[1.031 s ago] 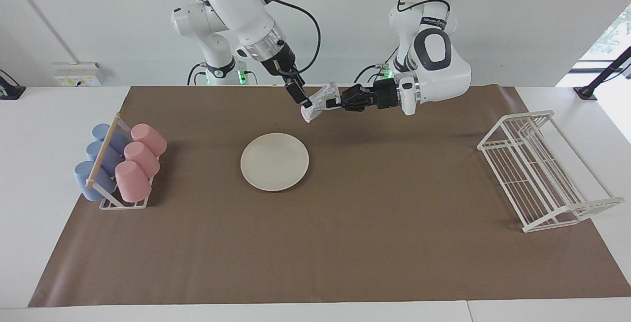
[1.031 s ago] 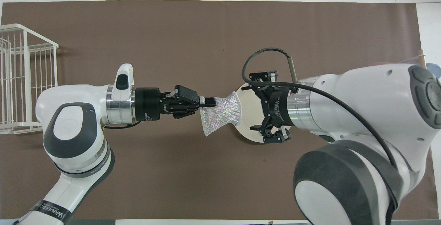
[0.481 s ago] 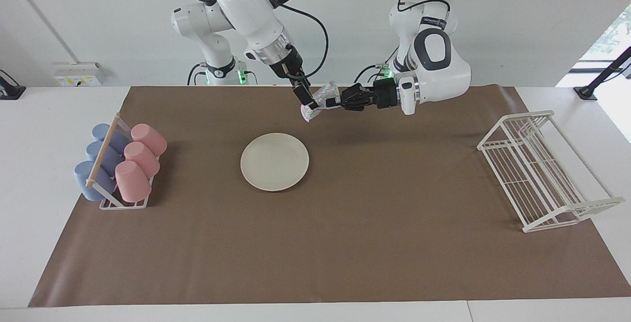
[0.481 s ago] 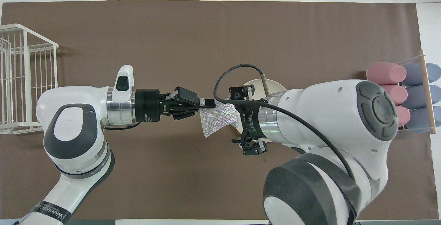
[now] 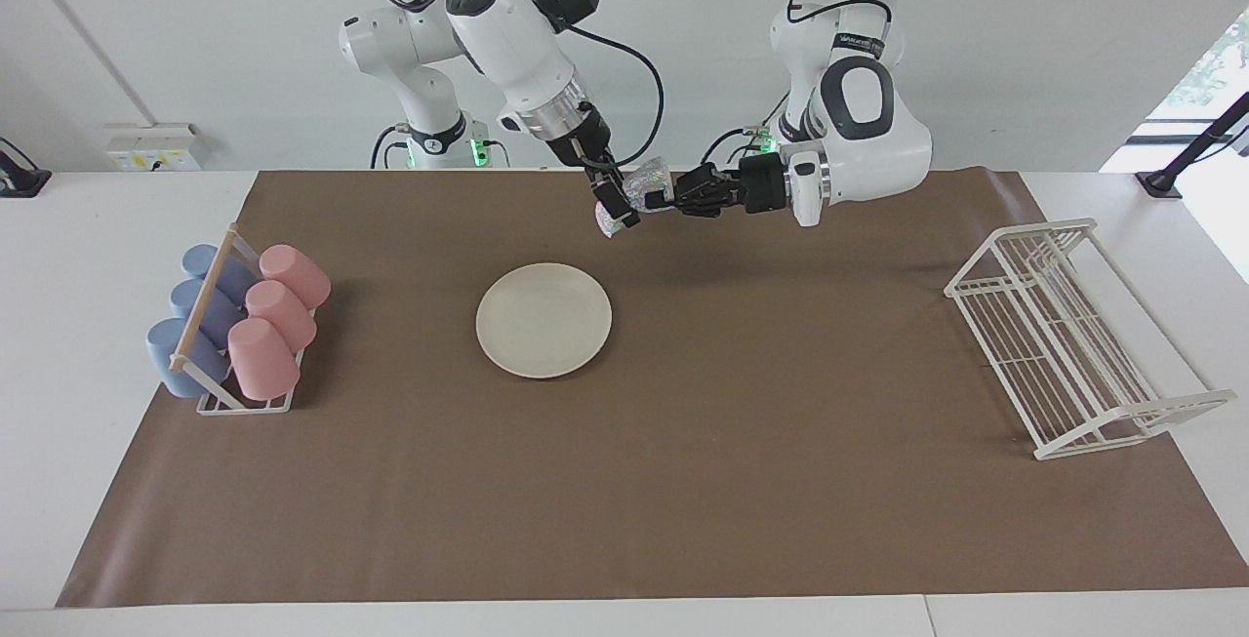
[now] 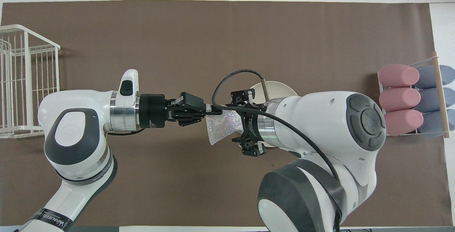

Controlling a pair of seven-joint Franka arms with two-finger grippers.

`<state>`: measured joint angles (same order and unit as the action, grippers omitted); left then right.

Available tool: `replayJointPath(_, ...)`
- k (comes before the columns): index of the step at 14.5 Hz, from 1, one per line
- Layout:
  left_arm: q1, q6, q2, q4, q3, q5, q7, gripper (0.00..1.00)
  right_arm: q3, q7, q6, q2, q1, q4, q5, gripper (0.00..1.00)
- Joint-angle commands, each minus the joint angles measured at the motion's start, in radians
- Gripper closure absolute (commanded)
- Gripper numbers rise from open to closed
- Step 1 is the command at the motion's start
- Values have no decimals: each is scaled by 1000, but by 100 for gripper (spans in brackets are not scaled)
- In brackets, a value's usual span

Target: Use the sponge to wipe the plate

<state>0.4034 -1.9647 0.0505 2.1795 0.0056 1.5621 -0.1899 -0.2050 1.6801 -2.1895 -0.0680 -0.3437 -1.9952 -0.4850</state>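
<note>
A brown mat (image 5: 683, 481) covers most of the white table (image 5: 98, 325). At the left arm's end stands a white wire rack (image 5: 1068, 339); at the right arm's end a smaller stand (image 5: 229, 335) holds pink cups (image 5: 273, 320) and blue cups (image 5: 190, 320) lying on their sides. The plate (image 5: 543, 319) lies flat on the mat near the middle, bare, with neither gripper touching it.

Both arms meet in the air over the middle of the mat, beside the plate. The left gripper (image 5: 664, 200) reaches in level, its fingers clamped on one edge of the sponge (image 5: 639, 194) — in the overhead view the pad (image 6: 222, 128) hangs out from those fingertips, partly under the right wrist. The right gripper (image 5: 619, 211) slants down onto the sponge's lower end; its fingers are wide apart, not pressed on the pad, though they overlap it in both views.
</note>
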Motion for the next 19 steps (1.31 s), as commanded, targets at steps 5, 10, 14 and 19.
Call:
replayJointPath(5,6,13,35,39,11,16,-20,100,-4,-29,-29,-3,5,-13,-20,100)
replayJointPath(10,14,3,40,39,10,12,-19,0,-2,-91,-23,-4,15,-14,-20,100)
replayJointPath(14,6,1,43,39,13,7,-14,0,-2,-167,-35,2,18,-77,-6,100)
replayJointPath(19,-47,-3,49,33,14,-187,-2,0,-2,-333,-205,101,40,-184,-6,100)
